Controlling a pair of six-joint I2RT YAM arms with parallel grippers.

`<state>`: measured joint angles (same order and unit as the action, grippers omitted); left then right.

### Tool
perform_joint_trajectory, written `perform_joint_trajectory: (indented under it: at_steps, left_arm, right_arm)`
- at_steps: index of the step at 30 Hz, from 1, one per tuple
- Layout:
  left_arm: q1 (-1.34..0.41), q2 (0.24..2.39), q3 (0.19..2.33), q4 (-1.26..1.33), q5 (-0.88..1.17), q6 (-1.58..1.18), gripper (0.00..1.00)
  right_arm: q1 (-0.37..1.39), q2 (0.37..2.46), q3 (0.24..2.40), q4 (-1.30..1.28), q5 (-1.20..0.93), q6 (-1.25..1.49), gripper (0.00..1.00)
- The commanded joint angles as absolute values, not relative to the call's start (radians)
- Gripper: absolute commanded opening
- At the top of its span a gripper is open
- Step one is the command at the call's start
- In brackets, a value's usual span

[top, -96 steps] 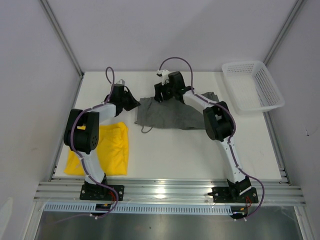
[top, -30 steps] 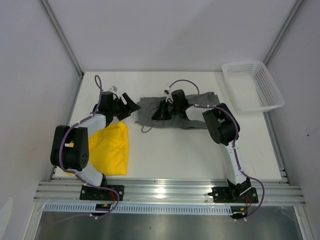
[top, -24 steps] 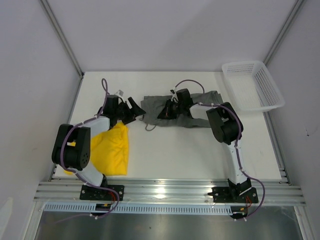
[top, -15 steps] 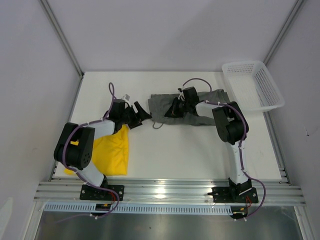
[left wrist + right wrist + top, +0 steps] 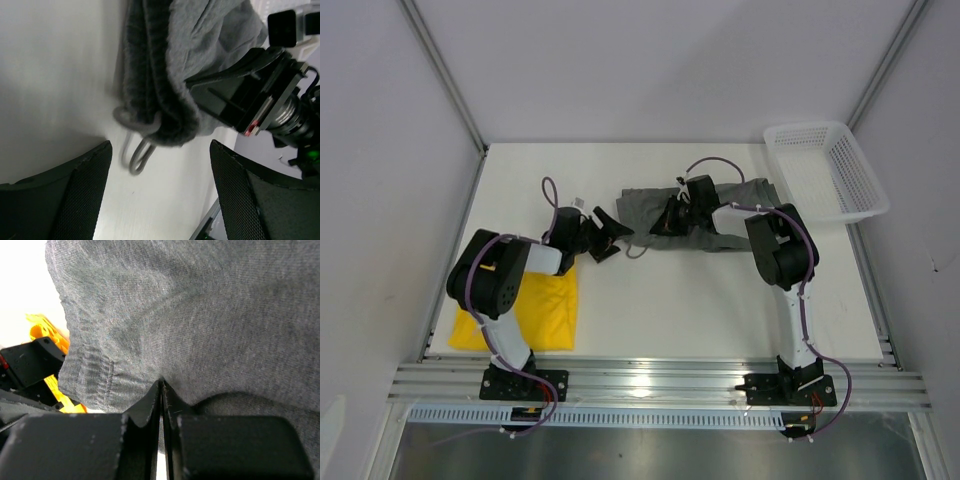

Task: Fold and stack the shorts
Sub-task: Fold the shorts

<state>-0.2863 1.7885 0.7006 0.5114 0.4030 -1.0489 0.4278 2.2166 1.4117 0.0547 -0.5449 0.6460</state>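
The white table (image 5: 670, 300) fills the floor of the booth, with both arms bolted at its near edge and reaching away from me. At the far right corner sits a white mesh basket (image 5: 820, 175). The grey shorts (image 5: 645, 205) lie rumpled across the far middle of the table, their right end close to the basket and their waistband end pointing left. The yellow shorts (image 5: 545, 310) lie folded flat near the front left corner, partly under the left arm and well apart from the grey pair. The right gripper (image 5: 665, 222) is down on the grey shorts (image 5: 200, 315) near the waistband. Its fingers are pressed together and pinch a small ridge of the cloth, which puckers at their tips. The left gripper (image 5: 613, 240) lies low over the table just left of that waistband, its fingers spread wide and holding nothing. From its wrist camera I see the ribbed edge of the grey shorts (image 5: 200, 30) ahead, with the right gripper (image 5: 235, 95) biting into the cloth beyond it. A drawstring (image 5: 137, 155) loops out of the waistband onto the bare table between the two spread fingers, touching neither. A white tag (image 5: 578, 202) hangs on the cable by the left wrist, too small to read.
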Motion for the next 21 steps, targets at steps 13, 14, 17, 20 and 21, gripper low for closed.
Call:
perform_joint_trajectory:
  at_steps: [13, 14, 17, 20, 21]
  left_arm:
    - [-0.354, 1.94, 0.799, 0.627, 0.153, -1.223, 0.79]
    - [-0.354, 1.951, 0.808, 0.627, 0.146, -1.223, 0.79]
    - [-0.354, 1.98, 0.836, 0.627, 0.117, -1.207, 0.78]
    - [-0.354, 2.034, 0.896, 0.608, 0.158, -1.193, 0.76]
    - [-0.356, 2.046, 0.896, 0.618, 0.164, -1.198, 0.75]
  right_arm:
    - [0.448, 2.198, 1.342, -0.066, -0.471, 0.607, 0.06]
    - [0.451, 2.197, 1.342, -0.067, -0.468, 0.607, 0.06]
    - [0.463, 2.201, 1.342, -0.087, -0.457, 0.592, 0.06]
    - [0.465, 2.212, 1.35, -0.084, -0.468, 0.592, 0.06]
    - [0.465, 2.214, 1.351, -0.084, -0.468, 0.594, 0.06]
